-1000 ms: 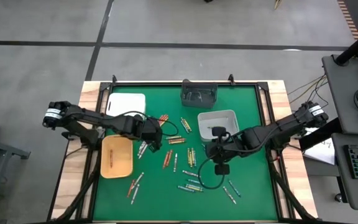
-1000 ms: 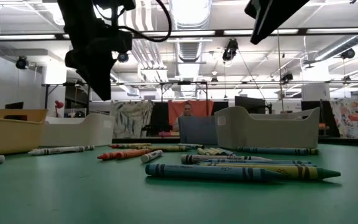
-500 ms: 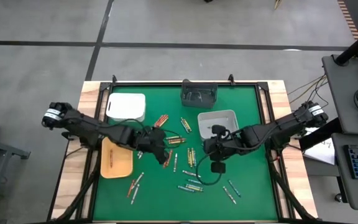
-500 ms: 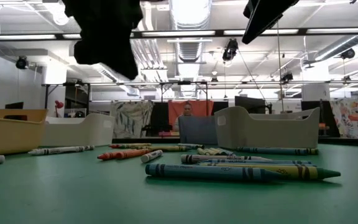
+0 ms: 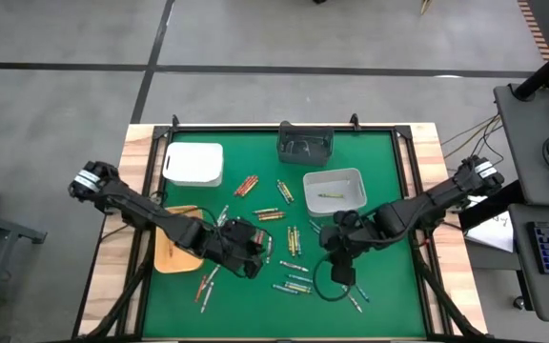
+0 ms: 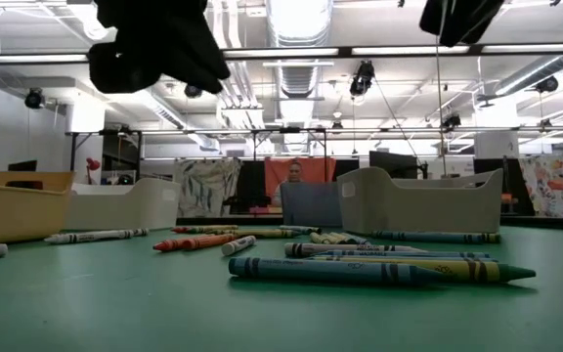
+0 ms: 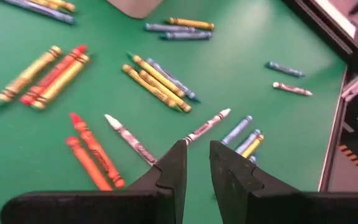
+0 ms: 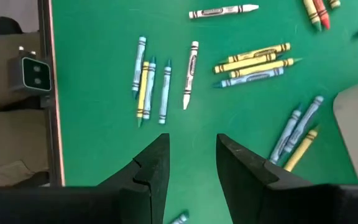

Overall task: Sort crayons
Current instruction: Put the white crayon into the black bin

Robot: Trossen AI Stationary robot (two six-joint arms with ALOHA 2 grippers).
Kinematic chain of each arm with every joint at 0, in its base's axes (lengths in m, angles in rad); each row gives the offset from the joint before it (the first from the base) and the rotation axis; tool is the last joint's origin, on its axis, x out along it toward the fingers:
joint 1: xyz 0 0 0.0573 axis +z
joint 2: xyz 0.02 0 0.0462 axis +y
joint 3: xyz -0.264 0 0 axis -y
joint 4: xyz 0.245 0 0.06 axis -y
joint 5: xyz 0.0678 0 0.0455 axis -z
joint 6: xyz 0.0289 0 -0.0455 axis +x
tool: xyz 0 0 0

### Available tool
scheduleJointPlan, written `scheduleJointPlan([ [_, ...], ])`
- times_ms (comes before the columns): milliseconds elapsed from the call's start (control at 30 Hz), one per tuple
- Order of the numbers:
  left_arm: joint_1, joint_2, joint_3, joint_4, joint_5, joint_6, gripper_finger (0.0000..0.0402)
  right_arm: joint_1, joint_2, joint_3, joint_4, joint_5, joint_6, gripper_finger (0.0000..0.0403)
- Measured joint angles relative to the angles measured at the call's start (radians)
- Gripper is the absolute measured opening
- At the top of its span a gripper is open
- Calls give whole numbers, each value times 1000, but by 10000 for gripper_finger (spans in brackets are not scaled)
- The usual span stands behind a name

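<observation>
Many crayons [image 5: 292, 238] lie loose on the green mat [image 5: 379, 152], flat on their sides: red-orange, yellow, blue and white ones. My left gripper [image 7: 197, 155] hovers above the mat at centre left [image 5: 253, 253], slanting down and narrowly open with nothing between its fingers. A white crayon [image 7: 207, 124] and two red-orange crayons [image 7: 92, 152] lie just beyond its fingertips. My right gripper [image 8: 193, 146] is open and empty, high over the mat right of centre [image 5: 343, 271]. Below it lie a blue and yellow group of crayons [image 8: 149, 78] and a white crayon [image 8: 191, 74].
A tan tray [image 5: 172, 252] sits at the mat's left, partly under my left arm, and a white tray [image 5: 193, 162] lies at the far left. A white bin [image 5: 334, 189] holds one crayon. A dark bin [image 5: 305, 143] stands at the far edge.
My left gripper has swung from beside the tan tray toward the table's near edge and a little right, turning as it went. It now hangs over the crayons at centre left. My right gripper has rolled and shifted slightly toward the near edge, uncovering the white bin.
</observation>
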State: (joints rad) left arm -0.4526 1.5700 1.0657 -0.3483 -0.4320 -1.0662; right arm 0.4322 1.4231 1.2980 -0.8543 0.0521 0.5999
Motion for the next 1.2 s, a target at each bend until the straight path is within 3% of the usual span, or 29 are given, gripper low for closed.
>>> scheduleJointPlan([
  [400,0,174,25,81,-29,-27,52,76,2,0,4,69,158,118],
  [700,12,277,136,-101,-25,-35,55,81,2,0,7,107,162,118],
  [1200,41,389,197,-141,-33,-63,148,81,2,0,6,117,159,118],
])
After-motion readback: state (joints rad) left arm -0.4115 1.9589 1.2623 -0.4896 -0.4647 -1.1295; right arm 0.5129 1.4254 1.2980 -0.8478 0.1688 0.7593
